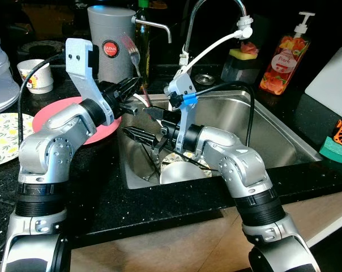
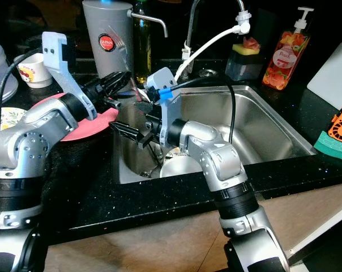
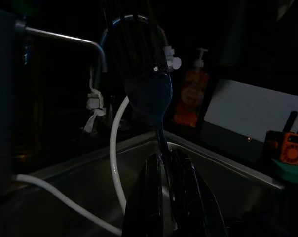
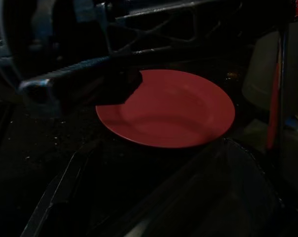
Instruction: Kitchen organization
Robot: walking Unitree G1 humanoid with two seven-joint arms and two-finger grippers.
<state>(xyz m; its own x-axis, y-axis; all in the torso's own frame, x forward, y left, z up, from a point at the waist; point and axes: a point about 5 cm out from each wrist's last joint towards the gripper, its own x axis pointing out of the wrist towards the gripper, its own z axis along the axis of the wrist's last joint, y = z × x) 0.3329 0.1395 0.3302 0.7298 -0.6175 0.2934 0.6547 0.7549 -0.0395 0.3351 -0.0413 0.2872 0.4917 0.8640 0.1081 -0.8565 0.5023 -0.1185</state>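
**Fork held over the sink edge**

Nearest, a white bowl lies in the sink; above it the right tool is spread wide and empty; the left tool is clamped narrow on a fork, tines up, beside the red plate on the bench; the fork should be kept upright and moved clear of the tap.

Bright, sharp head views; dim, murky wrist views.
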